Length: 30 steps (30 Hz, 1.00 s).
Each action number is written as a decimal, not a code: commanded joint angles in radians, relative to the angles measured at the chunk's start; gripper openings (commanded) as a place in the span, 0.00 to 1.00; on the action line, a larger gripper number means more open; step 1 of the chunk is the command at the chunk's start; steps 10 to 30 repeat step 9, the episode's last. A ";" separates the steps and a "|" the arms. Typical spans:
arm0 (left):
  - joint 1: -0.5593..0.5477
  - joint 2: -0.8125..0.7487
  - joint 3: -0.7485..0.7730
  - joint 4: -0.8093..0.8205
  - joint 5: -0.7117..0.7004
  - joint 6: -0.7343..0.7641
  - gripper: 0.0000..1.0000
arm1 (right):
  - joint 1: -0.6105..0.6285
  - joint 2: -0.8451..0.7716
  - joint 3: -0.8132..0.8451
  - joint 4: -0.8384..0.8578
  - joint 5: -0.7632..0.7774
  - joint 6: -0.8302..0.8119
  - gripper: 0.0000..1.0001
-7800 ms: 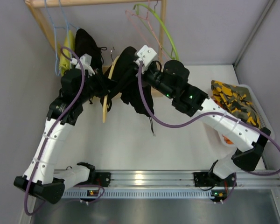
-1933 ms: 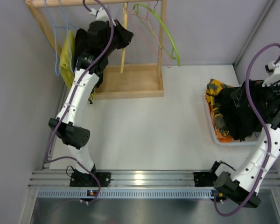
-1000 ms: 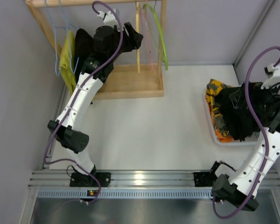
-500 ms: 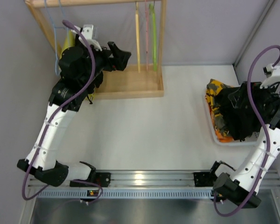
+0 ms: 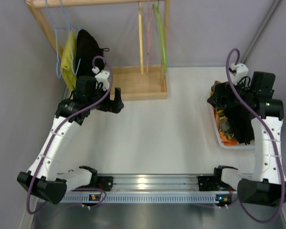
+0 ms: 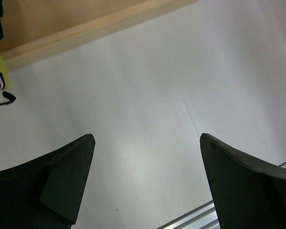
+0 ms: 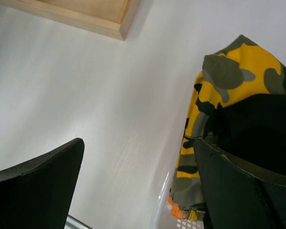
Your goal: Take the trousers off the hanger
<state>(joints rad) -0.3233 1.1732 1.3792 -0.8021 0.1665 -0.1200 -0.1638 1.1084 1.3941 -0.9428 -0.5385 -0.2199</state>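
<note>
Top view: the hanger [image 5: 141,38] hangs bare from the rail of the rack [image 5: 133,86], so the task looks done. The trousers [image 5: 239,119] lie well right of the rack, heaped in the basket [image 5: 233,146] on the camo cloth [image 5: 221,129]. They look limp and light and would sag from any grip. A bunched fold or the waistband seems the place to pinch, minding the drawstrings. The left gripper [image 5: 112,101] hovers just in front of the rack, its elbow folded back. The right gripper [image 5: 219,97] hangs at the basket's rack-side edge, its arm upright.

Left wrist: fingers [image 6: 62,176] spread wide, empty, over the table [image 6: 157,95], rack base at top.

Right wrist: fingers [image 7: 38,176] wide, holding nothing. The trousers lie against the camo cloth.
</note>
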 commanded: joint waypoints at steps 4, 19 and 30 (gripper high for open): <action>0.018 -0.145 -0.101 -0.066 -0.041 0.077 0.98 | 0.090 -0.025 -0.047 0.119 0.025 0.024 0.99; 0.067 -0.173 -0.111 -0.071 0.002 0.083 0.99 | 0.101 -0.036 -0.058 0.099 0.031 -0.004 0.99; 0.067 -0.173 -0.111 -0.071 0.002 0.083 0.99 | 0.101 -0.036 -0.058 0.099 0.031 -0.004 0.99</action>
